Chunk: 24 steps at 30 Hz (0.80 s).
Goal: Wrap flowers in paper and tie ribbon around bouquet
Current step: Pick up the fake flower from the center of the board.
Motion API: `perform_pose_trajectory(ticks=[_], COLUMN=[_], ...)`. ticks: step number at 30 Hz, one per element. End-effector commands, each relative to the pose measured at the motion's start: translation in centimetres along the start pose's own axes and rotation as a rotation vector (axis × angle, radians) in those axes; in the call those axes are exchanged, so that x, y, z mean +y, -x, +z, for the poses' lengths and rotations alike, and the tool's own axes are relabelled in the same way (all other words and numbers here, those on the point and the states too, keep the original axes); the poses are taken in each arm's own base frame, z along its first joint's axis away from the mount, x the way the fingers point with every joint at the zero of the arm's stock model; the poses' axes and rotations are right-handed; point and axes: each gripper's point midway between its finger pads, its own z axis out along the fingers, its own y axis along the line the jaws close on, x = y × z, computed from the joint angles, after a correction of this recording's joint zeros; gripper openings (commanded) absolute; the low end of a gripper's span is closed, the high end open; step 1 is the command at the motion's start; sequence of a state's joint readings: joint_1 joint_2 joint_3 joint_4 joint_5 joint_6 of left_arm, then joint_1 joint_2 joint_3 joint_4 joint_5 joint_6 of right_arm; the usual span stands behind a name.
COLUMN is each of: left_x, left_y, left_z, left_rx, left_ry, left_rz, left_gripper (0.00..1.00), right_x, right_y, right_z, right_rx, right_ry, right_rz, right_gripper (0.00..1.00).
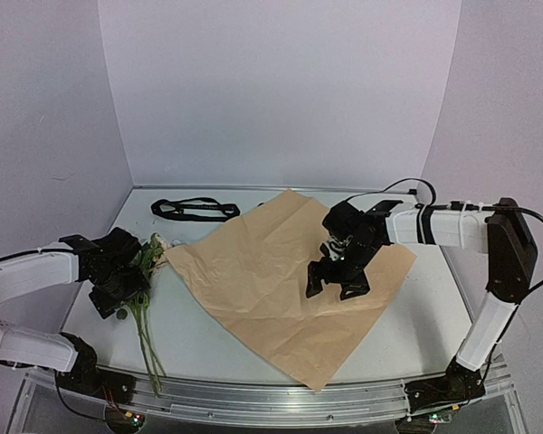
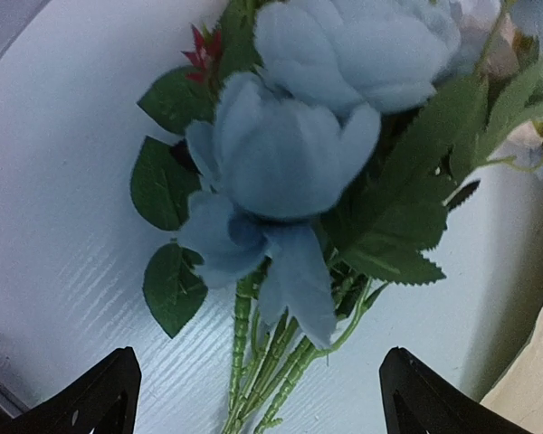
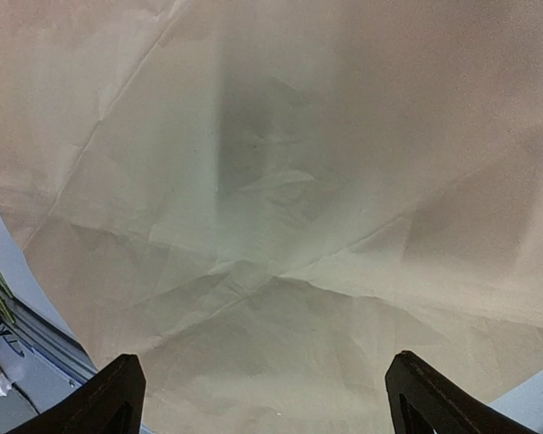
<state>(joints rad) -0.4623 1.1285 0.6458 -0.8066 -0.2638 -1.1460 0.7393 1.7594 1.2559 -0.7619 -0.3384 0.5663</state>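
Hovering wide open and empty over the flowers (image 1: 146,312) lying just left of the paper (image 1: 253,271), the left gripper (image 1: 119,294) risks pinching soft blooms instead of stems and scattering the bunch, while the right gripper (image 1: 338,282) hangs equally open, holding nothing, above the paper.

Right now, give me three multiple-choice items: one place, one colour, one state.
1. Where is the ribbon relative to the paper? A on it B on the table beyond its far-left edge C under it
2. Which colour of the paper faces up? A tan-peach B olive green C black
3. How do the left jaws stand above the flowers? A shut on stems B open, holding nothing C shut, empty
Answers: B, it lies apart on bare table; A, the spread sheet shows tan; B, they stand wide, clear of the stems.
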Motion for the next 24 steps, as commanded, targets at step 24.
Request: perform_pose_trajectory(ticks=[24], left_x=[-1.2], left_y=[-3.6], left_z=[4.8], left_rx=[0.013], left_ry=[-0.054], left_rz=[-0.093], left_gripper=[0.56], right_x=[-1.1], right_y=[1.7], right_z=[3.7], right_rx=[0.038], right_ry=[-0.071], right_rz=[0.073], right_gripper=[0.94])
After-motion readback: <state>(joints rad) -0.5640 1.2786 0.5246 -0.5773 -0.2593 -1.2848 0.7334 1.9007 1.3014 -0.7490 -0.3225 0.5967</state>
